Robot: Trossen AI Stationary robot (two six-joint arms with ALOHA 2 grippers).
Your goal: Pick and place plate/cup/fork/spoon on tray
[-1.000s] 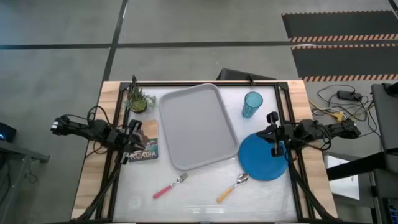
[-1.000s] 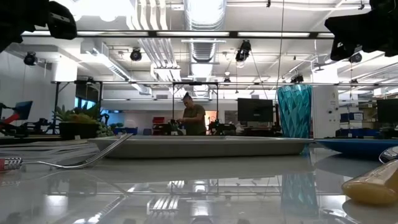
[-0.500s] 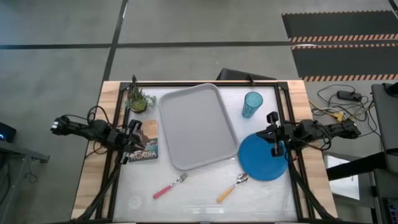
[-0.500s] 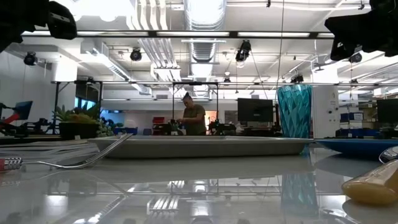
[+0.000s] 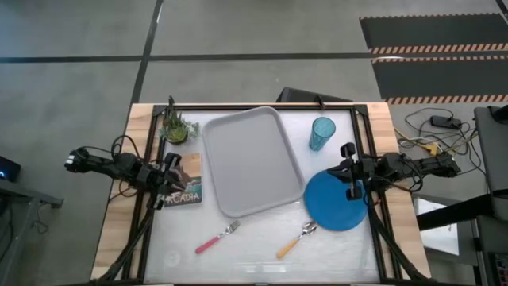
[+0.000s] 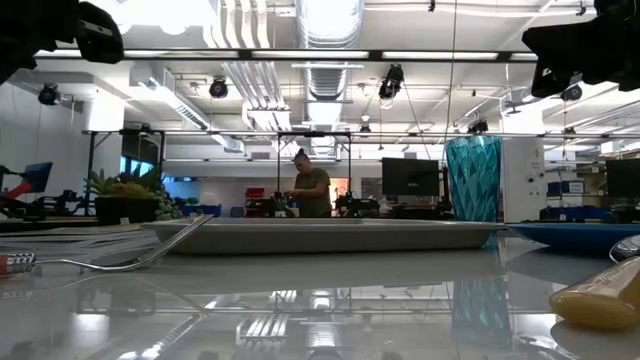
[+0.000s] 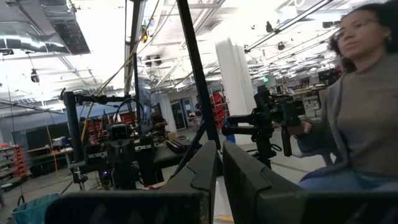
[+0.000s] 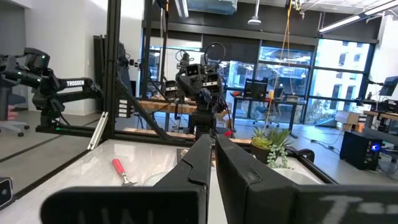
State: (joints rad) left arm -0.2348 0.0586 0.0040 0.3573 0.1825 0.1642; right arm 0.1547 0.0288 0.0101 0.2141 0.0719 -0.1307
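The grey tray (image 5: 252,159) lies in the middle of the table, empty. The teal cup (image 5: 322,133) stands upright to the right of the tray's far end. The blue plate (image 5: 336,200) lies flat near the table's right edge. The pink-handled fork (image 5: 216,237) and the orange-handled spoon (image 5: 296,240) lie near the front edge. My left gripper (image 5: 179,181) is shut and hovers above a picture book at the left. My right gripper (image 5: 343,171) is shut and hovers above the plate's far rim. In the low view both arms show only at the upper corners, well above the table.
A picture-cover book (image 5: 186,188) lies left of the tray, and a small potted plant (image 5: 178,127) stands at the far left corner. A black frame runs round the table. A person (image 7: 357,112) sits beyond the table's right side.
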